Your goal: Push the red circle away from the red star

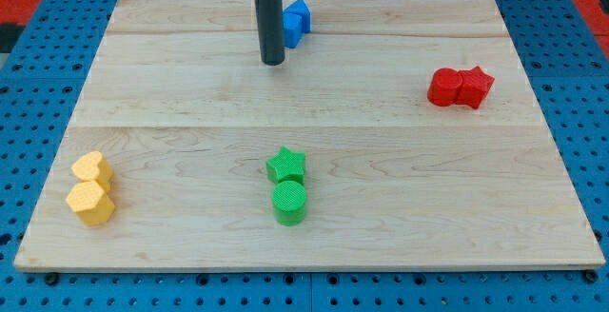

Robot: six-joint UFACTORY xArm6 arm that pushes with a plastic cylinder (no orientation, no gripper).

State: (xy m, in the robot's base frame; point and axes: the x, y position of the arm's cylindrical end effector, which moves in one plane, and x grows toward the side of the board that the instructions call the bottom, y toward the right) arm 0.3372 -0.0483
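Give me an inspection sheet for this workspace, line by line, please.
Surface: pale wooden board, lying on a blue pegboard.
Job's things: red circle block and red star block touching, circle on the view's left, near the board's right edge.
Clutter: blue block at the top; green star block above green circle block; yellow heart block above yellow hexagon block.
Claw: none; my tip sits just left and below the blue block, far from the red pair.
Cables: nothing seen.
Surroundings: red patches at the upper corners.
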